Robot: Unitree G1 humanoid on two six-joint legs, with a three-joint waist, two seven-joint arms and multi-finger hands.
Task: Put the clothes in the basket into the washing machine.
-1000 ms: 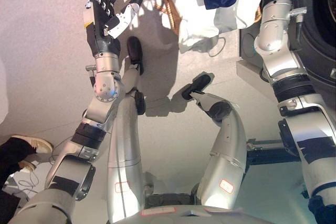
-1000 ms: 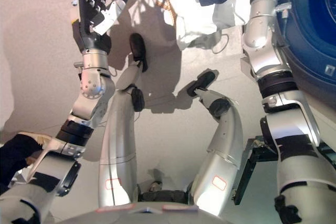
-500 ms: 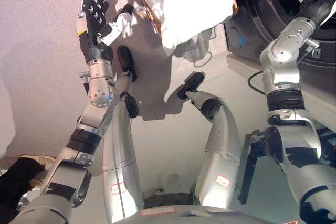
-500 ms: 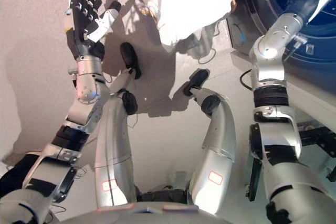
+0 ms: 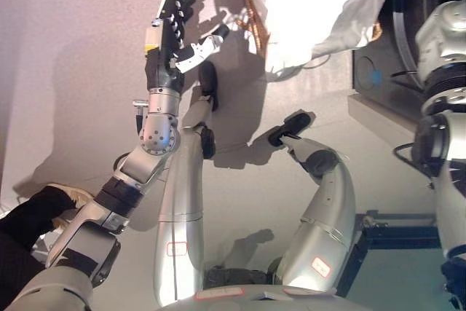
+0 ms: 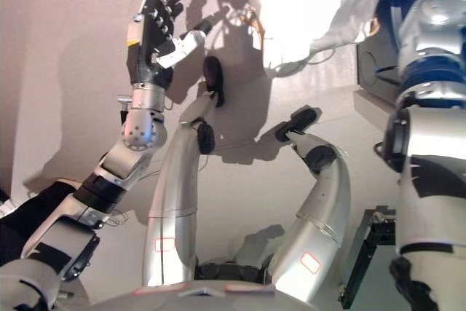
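Note:
My left hand (image 5: pixel 169 33) is raised and open, fingers straight, holding nothing, just left of the basket. The basket shows only as a wicker rim (image 5: pixel 249 5) at the top middle, with white cloth (image 5: pixel 313 5) heaped in it and hanging over towards the right. The washing machine (image 5: pixel 399 41) stands at the right, its dark round opening facing the basket; it also shows in the right eye view (image 6: pixel 378 63). My right arm (image 5: pixel 445 49) rises along the right edge in front of the machine. Its hand is beyond the right edge of both views.
A person's dark trouser leg and light shoe (image 5: pixel 54 198) are on the floor at the lower left, close to my left arm. A dark frame (image 5: pixel 393 242) lies on the floor at the lower right, by the machine's base.
The views have shifted. My right hand, which held a dark blue garment by the machine's opening, has gone out of view to the right. My left hand stays raised and open.

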